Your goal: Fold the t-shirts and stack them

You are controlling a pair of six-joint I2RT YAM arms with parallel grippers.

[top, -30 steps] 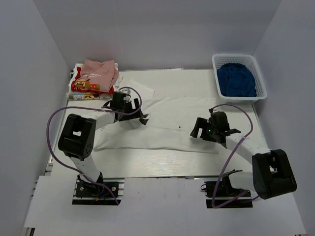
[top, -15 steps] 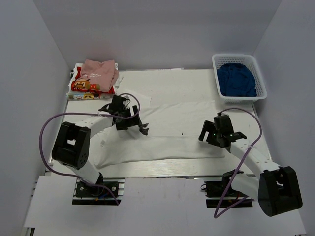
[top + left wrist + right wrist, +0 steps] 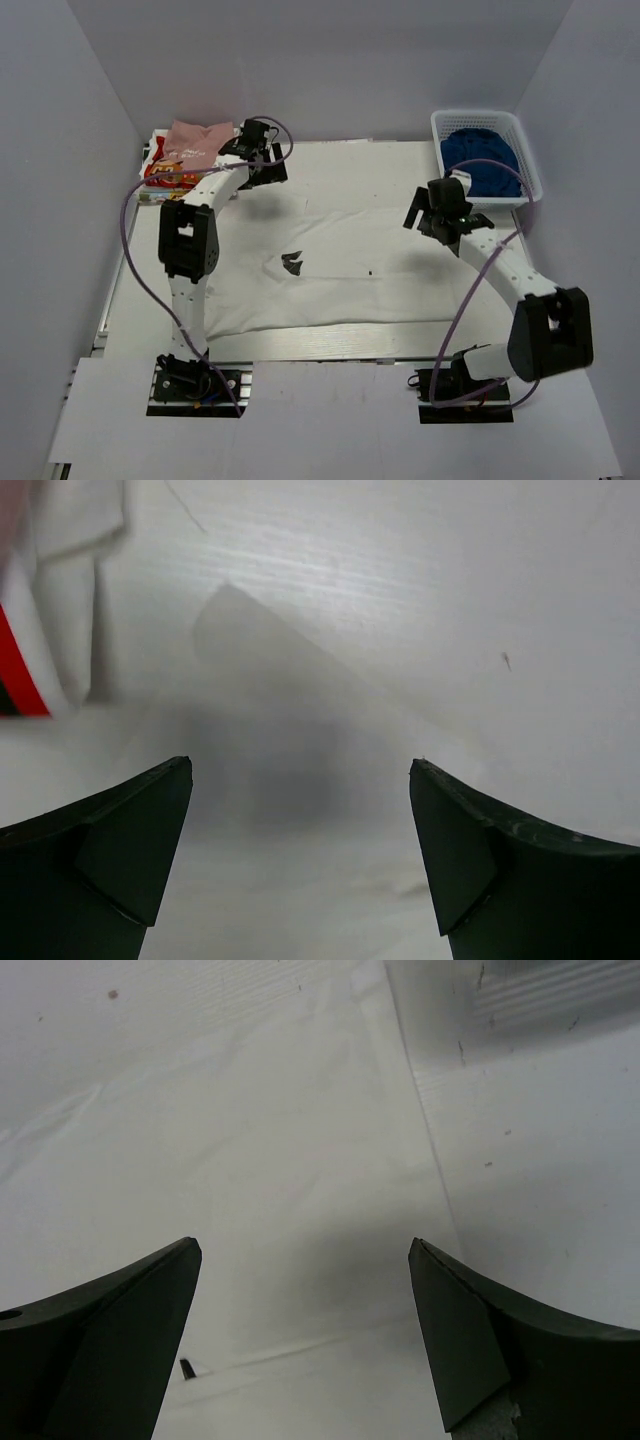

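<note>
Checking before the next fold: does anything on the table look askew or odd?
Nothing looks spilled or damaged. The white t-shirt lies partly folded, its near edge wavy. The left claw and right claw are open and empty.

Enclosure: plain pale grey-lilac panels. Back wall [image 3: 320, 70] at 12 o'clock, left wall [image 3: 60, 200] at 9, right wall [image 3: 590, 150] at 3. No windows seen.
Table [image 3: 350, 160]: whitish top with faint wood grain.
Metal rail [image 3: 100, 330] along the table's edge at 8 o'clock.
White sheet [image 3: 330, 420] across the near edge at 6 o'clock.
Light: even, diffuse; shadows soft.
</note>
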